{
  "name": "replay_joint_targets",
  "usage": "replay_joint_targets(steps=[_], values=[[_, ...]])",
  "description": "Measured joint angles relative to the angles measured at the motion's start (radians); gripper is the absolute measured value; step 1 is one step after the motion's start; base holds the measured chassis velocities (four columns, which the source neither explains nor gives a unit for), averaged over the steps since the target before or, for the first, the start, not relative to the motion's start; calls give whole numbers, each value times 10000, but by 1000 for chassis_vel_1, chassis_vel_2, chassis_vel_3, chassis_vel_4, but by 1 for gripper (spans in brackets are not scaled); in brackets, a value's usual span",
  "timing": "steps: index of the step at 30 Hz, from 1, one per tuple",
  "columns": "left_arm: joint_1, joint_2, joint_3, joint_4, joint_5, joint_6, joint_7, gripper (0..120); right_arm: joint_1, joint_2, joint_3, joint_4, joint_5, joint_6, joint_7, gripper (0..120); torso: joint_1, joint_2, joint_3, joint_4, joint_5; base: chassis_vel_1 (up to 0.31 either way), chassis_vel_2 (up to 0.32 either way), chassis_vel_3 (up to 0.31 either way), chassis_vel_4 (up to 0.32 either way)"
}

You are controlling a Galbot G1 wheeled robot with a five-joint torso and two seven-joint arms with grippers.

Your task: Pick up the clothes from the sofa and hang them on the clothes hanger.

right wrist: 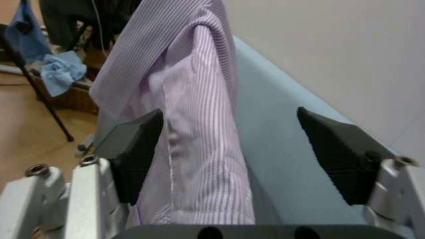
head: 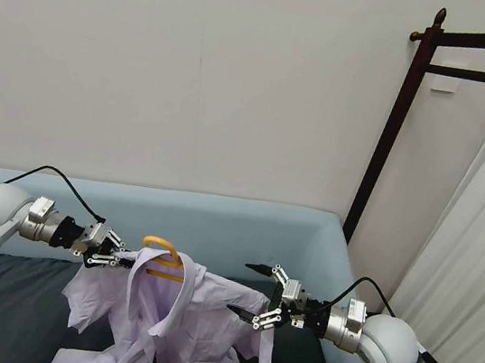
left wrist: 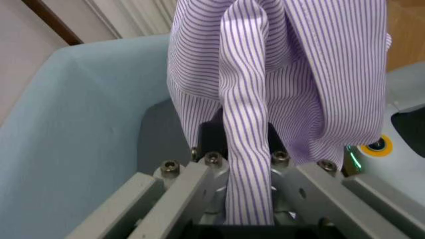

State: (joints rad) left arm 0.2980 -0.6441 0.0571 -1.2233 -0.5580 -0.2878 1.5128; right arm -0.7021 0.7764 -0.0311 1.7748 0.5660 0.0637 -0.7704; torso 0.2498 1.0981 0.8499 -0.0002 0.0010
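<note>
A purple-striped shirt (head: 194,320) hangs on an orange hanger (head: 163,244) and is held up above the sofa (head: 245,228) between the robot's two arms. The hanger's hook rises out of the open collar, and the body of the shirt drapes down in front of the light blue backrest and over the dark seat cushion (head: 7,292). Its lower edge runs off the bottom of the head view, so whether it touches the cushion cannot be told.

The left gripper (head: 104,250) reaches in from the left and is closed on the shirt's shoulder on that side, just beside the hanger. In the left wrist view a fold of the striped shirt (left wrist: 285,64) runs straight down between the fingers of the left gripper (left wrist: 243,135), which are pinched onto it, with the pale blue sofa (left wrist: 79,124) behind.

The right gripper (head: 257,295) reaches in from the right at the other shoulder of the shirt, its fingers spread wide apart above and below the fabric. In the right wrist view the shirt (right wrist: 192,124) lies between the two dark pads of the right gripper (right wrist: 236,154), against one pad (right wrist: 136,149) and well apart from the other, so nothing is clamped there.

A dark wooden clothes rack (head: 384,148) stands upright past the right end of the sofa, against the wall and beside a white curtain (head: 482,226). It is well apart from the shirt.
</note>
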Motion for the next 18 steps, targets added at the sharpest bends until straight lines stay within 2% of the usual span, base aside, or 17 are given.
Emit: replay_joint_targets(steps=[1, 5, 6, 8, 10, 13, 14, 17, 18], values=[[0, 0, 0, 0, 0, 0, 0, 1, 0, 0, 0, 0, 0, 0, 0, 75, 0, 0, 0, 0, 0, 0, 0, 0, 0], [29, -61, -6, -12, 123, -26, 55, 1, 156, 81, -47, -77, -83, -308, -687, 56, 0, 1, -1, 0, 0, 0, 0, 0, 0], [29, -61, -6, -12, 123, -26, 55, 1, 156, 81, -47, -77, -83, -308, -687, 56, 0, 1, -1, 0, 0, 0, 0, 0, 0], [52, -105, -10, -11, 225, -61, 110, 1, 194, 124, -81, -117, -92, -374, -894, 45, 0, 0, 0, -2, 0, 0, 0, 0, 0], [58, -112, -10, -12, 233, -62, 117, 1, 194, 129, -90, -120, -92, -379, -910, 43, 0, 0, 0, -1, 0, 0, 0, 0, 0], [83, -184, -10, -19, 290, -96, 144, 1, 204, 191, -125, -167, -122, -406, -1080, 26, 0, 0, 0, -1, 0, 0, 0, 0, 0], [83, -184, -10, -19, 290, -96, 144, 1, 204, 191, -125, -167, -122, -406, -1080, 26, 0, 0, 0, -1, 0, 0, 0, 0, 0], [-6, -215, 3, 6, 286, -136, 162, 1, 261, 182, -143, -198, -144, -411, -1244, 14, 0, 0, 0, -2, 0, 0, 0, 0, 0], [-6, -215, 3, 6, 286, -136, 162, 1, 261, 182, -143, -198, -144, -411, -1244, 14, 0, 0, 0, -2, 0, 0, 0, 0, 0]])
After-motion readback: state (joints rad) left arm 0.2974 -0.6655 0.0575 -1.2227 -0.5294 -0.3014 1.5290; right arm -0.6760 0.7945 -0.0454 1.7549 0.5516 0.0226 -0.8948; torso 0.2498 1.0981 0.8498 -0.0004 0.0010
